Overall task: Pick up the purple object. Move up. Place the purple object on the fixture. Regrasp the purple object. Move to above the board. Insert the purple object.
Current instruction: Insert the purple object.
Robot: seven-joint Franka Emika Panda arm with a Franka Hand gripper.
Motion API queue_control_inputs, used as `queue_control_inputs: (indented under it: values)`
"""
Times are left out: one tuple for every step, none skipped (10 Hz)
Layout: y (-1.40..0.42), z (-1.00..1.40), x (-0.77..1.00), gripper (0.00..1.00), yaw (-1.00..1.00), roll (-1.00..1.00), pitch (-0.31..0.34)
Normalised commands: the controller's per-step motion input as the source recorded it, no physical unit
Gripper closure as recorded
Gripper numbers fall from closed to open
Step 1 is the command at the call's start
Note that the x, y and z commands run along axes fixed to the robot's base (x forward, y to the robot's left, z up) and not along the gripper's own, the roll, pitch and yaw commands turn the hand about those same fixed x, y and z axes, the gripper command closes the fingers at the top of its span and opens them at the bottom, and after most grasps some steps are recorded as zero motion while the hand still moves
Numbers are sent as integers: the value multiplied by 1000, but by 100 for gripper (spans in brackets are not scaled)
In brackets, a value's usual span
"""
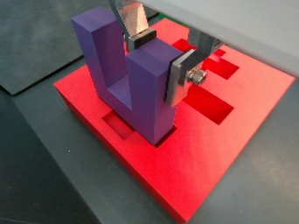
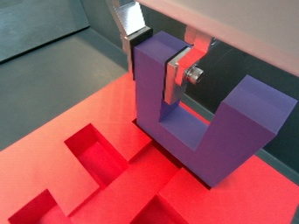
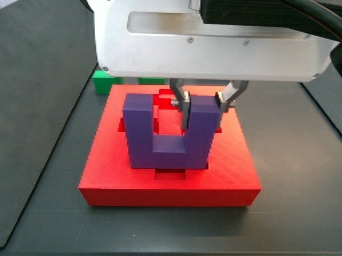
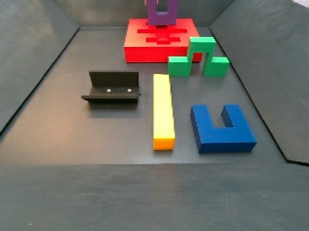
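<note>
The purple object [image 1: 122, 87] stands upright, prongs up, with its base just over a recess near one end of the red board [image 1: 198, 166]. My gripper [image 1: 162, 57] is shut on one prong near its top; the silver fingers [image 2: 177, 74] press on both sides of that prong. It shows the same in the other wrist view, purple object [image 2: 198, 131], gripper [image 2: 158, 52], board [image 2: 70, 184]. In a side view the purple object [image 3: 167, 150] is just over the board [image 3: 160, 185] under my gripper [image 3: 201, 105]. The black fixture [image 4: 115, 88] stands empty a short way from the board [image 4: 145, 50].
A yellow bar [image 4: 163, 110], a blue U-shaped block [image 4: 221, 126] and a green block [image 4: 200, 56] lie on the grey floor. The green block also shows behind the board [image 3: 102, 80]. Sloped grey walls enclose the floor.
</note>
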Motion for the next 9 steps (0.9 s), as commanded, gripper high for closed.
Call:
queue_control_inputs:
  values:
    - [-57, -60, 197, 100, -357, 7, 0]
    - [0, -91, 31, 100, -257, 36, 3]
    - [26, -160, 0, 100, -157, 47, 0]
    - [40, -177, -43, 100, -40, 10, 0]
    - [0, -300, -106, 100, 0, 0, 0]
    - [-43, -366, -77, 100, 111, 0, -24]
    - [-40, -517, -37, 100, 109, 0, -40]
    - [-23, -603, 0, 100, 100, 10, -36]
    - [-80, -434, 0, 100, 0, 70, -14]
